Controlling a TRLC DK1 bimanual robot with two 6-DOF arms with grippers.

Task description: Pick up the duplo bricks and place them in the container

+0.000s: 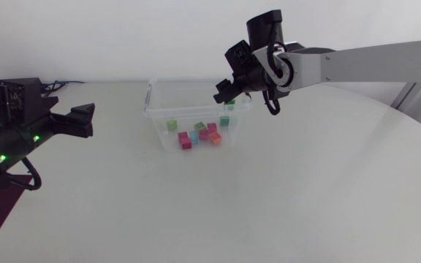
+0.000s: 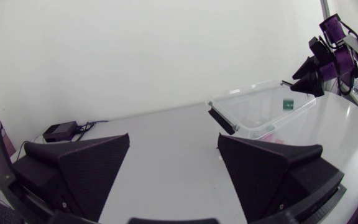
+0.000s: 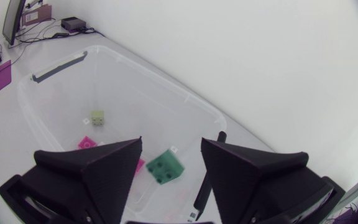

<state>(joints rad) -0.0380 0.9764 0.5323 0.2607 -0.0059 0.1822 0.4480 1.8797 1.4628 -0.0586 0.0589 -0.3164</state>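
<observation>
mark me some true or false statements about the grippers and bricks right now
1. The right gripper is above the container. True.
2. The left gripper is shut on a brick. False: its fingers stand wide apart with nothing between them.
3. A green brick shows below the gap of the right gripper's fingers, touched by neither. True.
4. Several bricks lie on the table outside the container. False: the bricks in the head view are all inside the container.
5. A lid covers the container. False: it is open on top.
</observation>
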